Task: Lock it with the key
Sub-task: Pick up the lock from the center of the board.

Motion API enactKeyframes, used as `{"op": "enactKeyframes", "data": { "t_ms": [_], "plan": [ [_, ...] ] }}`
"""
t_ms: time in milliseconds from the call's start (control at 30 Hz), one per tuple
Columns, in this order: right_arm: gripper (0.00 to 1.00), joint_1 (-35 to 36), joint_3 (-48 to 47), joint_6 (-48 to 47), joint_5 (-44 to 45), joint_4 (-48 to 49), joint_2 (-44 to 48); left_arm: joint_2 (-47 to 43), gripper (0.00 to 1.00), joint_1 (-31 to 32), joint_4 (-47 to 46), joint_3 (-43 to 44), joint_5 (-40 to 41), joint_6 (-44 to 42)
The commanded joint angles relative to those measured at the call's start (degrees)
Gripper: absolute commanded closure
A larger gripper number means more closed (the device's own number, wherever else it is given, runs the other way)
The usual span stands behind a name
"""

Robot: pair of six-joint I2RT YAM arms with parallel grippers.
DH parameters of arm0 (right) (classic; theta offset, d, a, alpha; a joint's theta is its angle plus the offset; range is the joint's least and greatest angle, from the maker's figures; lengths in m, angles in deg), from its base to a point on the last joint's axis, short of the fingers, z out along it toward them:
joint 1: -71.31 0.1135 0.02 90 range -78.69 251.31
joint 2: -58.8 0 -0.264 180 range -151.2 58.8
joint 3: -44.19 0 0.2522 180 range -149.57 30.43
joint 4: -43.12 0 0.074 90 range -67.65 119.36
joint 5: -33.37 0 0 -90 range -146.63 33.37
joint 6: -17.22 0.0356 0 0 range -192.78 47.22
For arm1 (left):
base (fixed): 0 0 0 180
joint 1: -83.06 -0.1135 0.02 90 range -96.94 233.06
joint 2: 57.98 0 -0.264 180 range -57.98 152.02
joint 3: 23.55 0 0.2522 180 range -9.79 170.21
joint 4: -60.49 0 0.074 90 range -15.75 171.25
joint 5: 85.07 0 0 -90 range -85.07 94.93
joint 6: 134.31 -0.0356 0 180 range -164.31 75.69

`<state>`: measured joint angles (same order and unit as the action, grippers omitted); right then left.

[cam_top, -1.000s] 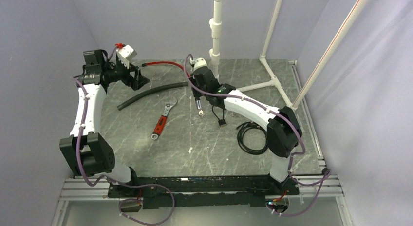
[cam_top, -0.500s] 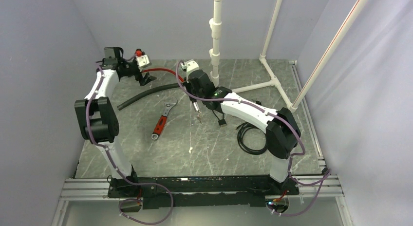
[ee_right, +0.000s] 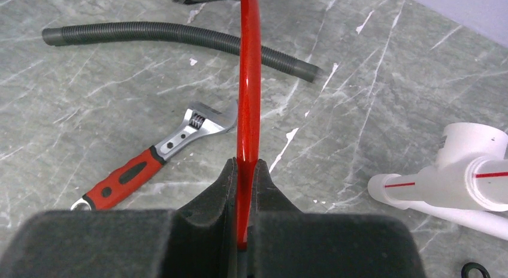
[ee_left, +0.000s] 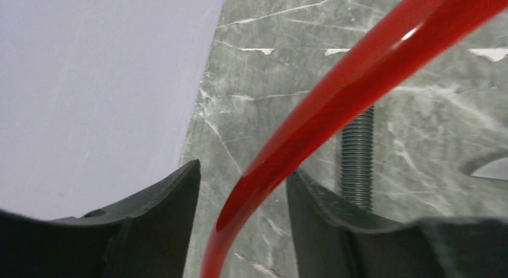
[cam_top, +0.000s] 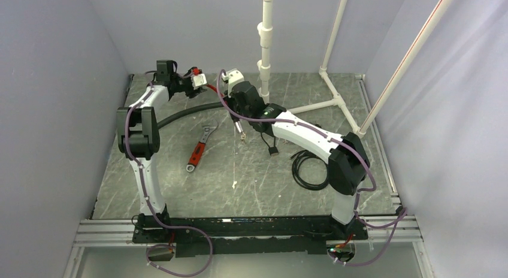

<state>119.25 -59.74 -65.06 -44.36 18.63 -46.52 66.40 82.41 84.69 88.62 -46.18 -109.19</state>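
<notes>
The key (cam_top: 272, 151), small and brass-coloured, sticks out of the silver lock cylinder hanging just below the right gripper, and neither gripper touches it. A red cable (ee_right: 248, 80) runs between the two grippers. My right gripper (ee_right: 247, 164) is shut on one end of it; from above it sits left of the white post (cam_top: 232, 105). My left gripper (ee_left: 244, 169) straddles the red cable (ee_left: 335, 92) near the back wall (cam_top: 200, 88). The jaws are partly open, with a gap showing on the left side.
A red-handled wrench (cam_top: 199, 147) lies mid-table. A grey corrugated hose (cam_top: 186, 113) lies behind it, close to the left gripper. A coiled black cable (cam_top: 308, 167) sits by the right arm. White PVC pipes (cam_top: 326, 101) stand at the back right.
The left arm swung right along the back wall to the red cable, and its jaws narrowed around it. The right gripper shifted slightly left, still holding the cable.
</notes>
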Motion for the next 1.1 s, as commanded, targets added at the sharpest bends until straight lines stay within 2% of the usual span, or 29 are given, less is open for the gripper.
{"op": "enactKeyframes", "data": {
  "t_ms": [0, 67, 133, 167, 333, 400, 533, 667, 800, 900, 1067],
  "plan": [
    [1.00, 0.2, -3.4, 1.0, -2.3, 2.5, 0.5, -0.3, 0.49, 0.3, -8.7, 1.9, 0.6, 2.5],
    [1.00, -0.3, -3.2, 2.1, -4.0, 2.0, 0.8, -2.1, 0.68, 0.3, -7.7, 1.9, 0.0, 2.3],
    [1.00, -1.1, -2.9, 3.6, -6.9, 1.3, 1.0, -4.7, 0.97, 0.2, -7.3, 1.1, -0.7, 2.1],
    [1.00, -1.7, -2.8, 4.2, -8.8, 1.1, 1.1, -6.3, 1.00, 0.0, -8.4, 0.2, -1.1, 3.1],
    [1.00, -4.0, -1.5, 5.6, -18.1, 1.1, 2.6, -14.8, 1.00, -1.6, -9.9, -2.1, -1.8, 4.6],
    [0.94, -4.4, -1.0, 5.5, -20.4, 0.7, 3.4, -18.3, 1.00, -2.1, -7.5, -1.2, -2.6, 4.1],
    [0.66, -6.1, -0.9, 5.3, -25.3, -1.0, 5.8, -24.9, 1.00, -2.5, -1.7, 1.0, -3.4, 3.0],
    [0.29, -9.5, -0.5, 1.9, -30.2, -3.5, 9.8, -30.8, 1.00, -1.7, 9.1, 5.1, -2.1, 0.3],
    [0.09, -12.6, 1.1, -4.0, -33.3, -5.0, 16.2, -34.4, 1.00, 0.2, 17.7, 9.3, 3.3, -2.6],
    [0.03, -13.9, 3.9, -9.6, -37.2, -4.6, 21.7, -36.0, 1.00, 2.7, 24.7, 12.9, 8.3, -3.3],
    [0.02, -14.1, 9.8, -10.5, -42.5, -3.9, 31.8, -39.7, 1.00, 12.8, 29.6, 13.3, 25.8, -4.9]
  ]
}}
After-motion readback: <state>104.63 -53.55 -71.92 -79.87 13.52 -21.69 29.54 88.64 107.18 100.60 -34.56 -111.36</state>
